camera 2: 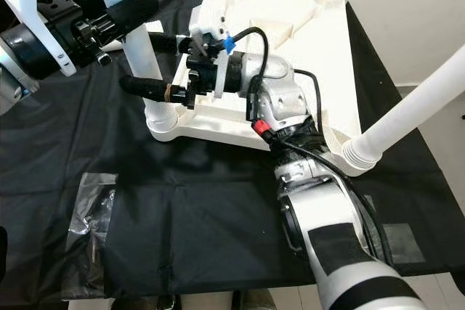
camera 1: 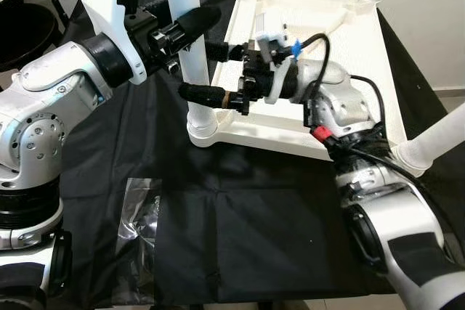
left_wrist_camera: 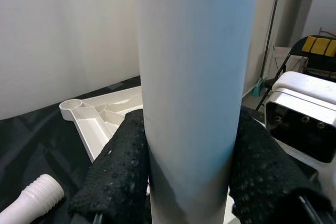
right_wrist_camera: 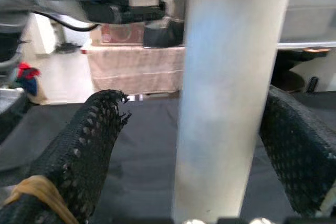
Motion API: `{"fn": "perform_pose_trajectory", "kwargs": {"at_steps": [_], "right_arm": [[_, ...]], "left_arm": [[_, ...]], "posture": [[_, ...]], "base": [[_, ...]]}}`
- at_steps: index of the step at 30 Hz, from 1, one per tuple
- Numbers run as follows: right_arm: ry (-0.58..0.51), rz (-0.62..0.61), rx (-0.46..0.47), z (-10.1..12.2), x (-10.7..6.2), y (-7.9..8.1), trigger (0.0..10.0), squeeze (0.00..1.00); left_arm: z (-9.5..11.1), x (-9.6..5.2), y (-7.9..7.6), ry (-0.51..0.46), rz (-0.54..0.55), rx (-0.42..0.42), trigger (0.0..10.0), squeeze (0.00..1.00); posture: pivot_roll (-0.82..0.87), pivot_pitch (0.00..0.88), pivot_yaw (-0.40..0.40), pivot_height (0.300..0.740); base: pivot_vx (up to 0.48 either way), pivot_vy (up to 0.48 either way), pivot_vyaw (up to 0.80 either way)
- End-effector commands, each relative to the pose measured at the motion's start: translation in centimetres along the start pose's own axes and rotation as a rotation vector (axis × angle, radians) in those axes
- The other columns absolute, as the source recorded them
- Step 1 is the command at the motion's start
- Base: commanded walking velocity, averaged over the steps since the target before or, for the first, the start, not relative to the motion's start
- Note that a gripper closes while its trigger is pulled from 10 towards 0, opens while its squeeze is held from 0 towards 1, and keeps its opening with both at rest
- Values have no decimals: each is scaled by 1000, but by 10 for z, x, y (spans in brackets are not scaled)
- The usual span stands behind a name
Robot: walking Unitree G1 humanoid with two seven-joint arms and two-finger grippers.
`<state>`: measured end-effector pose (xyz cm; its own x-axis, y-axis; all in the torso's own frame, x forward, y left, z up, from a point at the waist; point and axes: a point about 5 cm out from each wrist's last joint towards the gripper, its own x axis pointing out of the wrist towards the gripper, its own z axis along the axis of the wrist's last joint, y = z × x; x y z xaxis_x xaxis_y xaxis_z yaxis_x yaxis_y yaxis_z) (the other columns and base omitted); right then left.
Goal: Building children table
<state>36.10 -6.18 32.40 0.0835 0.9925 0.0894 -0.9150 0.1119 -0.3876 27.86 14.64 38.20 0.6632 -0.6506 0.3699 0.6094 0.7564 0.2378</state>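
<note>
- Two grippers work one leg (camera 1: 190,41), the white tube standing upright in the near-left corner socket (camera 1: 203,126) of the upside-down tabletop (camera 1: 363,70).
- Left gripper (camera 1: 190,25) is closed on the leg high above that socket, pads (left_wrist_camera: 113,177) pressed to both sides.
- Right gripper (camera 1: 197,72) straddles the leg closer to the socket, fingers (right_wrist_camera: 84,145) spread with gaps either side, so not gripping.
- Leg looks like hollow plastic: light, stiff, smooth, probably slippery. I'd grab mid-shaft and squeeze firmly before twisting.
- Tabletop is a light ribbed shell on black cloth (camera 1: 240,230), so it could slide or spin.
- Two more legs (camera 1: 436,139) are seated at other corners.
</note>
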Motion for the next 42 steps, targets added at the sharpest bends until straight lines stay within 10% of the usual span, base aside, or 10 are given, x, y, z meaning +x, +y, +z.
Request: {"fn": "perform_pose_trajectory", "kwargs": {"at_steps": [1, 2, 3, 4, 16, 17, 18, 19, 32, 42], "right_arm": [[39, 10, -36, -1, 7, -1, 6863, 0], [65, -14, -52, -2, 9, -3, 2510, 0], [65, -14, -52, -2, 9, -3, 2510, 0], [82, -40, -66, -3, 11, -6, 0, 0], [60, -81, -84, 3, 12, -13, 0, 0], [56, -84, -88, 4, 12, -14, 0, 0], [56, -84, -88, 4, 12, -14, 0, 0], [36, -100, -80, 5, 13, -15, 0, 0], [44, -325, 25, -14, 27, -4, 0, 0], [227, -829, 67, -54, 41, 36, 0, 0]], "left_arm": [[7, -2, -3, -6, -21, 23, 0, 0], [7, -2, -3, -4, -23, 22, 0, 0], [7, -2, -3, -4, -23, 22, 0, 0], [7, -2, -3, -2, -25, 21, 0, 0], [9, -4, -3, -2, -32, 23, 0, 0], [9, -4, -3, -6, -40, 16, 0, 361], [9, -4, -3, -6, -40, 16, 0, 361], [9, -4, -4, -15, -48, 5, 10000, 1000], [14, -22, 23, -24, 135, 29, 10000, 1000], [7, -26, 24, -20, 170, 19, 10000, 1000]], "posture": [[103, 336, -19, 740], [102, 338, -19, 740], [102, 338, -19, 740], [105, 339, -19, 740], [105, 339, -18, 740], [105, 339, -18, 740], [105, 339, -18, 740], [99, 325, -18, 740], [82, 312, -22, 740], [65, 307, -33, 740]], "base": [[0, 0, 0], [0, 0, 0], [0, 0, 0], [0, 0, 0], [0, 0, 0], [0, 0, 0], [0, 0, 0], [0, 0, 0], [0, 0, 0], [0, 0, 0]]}}
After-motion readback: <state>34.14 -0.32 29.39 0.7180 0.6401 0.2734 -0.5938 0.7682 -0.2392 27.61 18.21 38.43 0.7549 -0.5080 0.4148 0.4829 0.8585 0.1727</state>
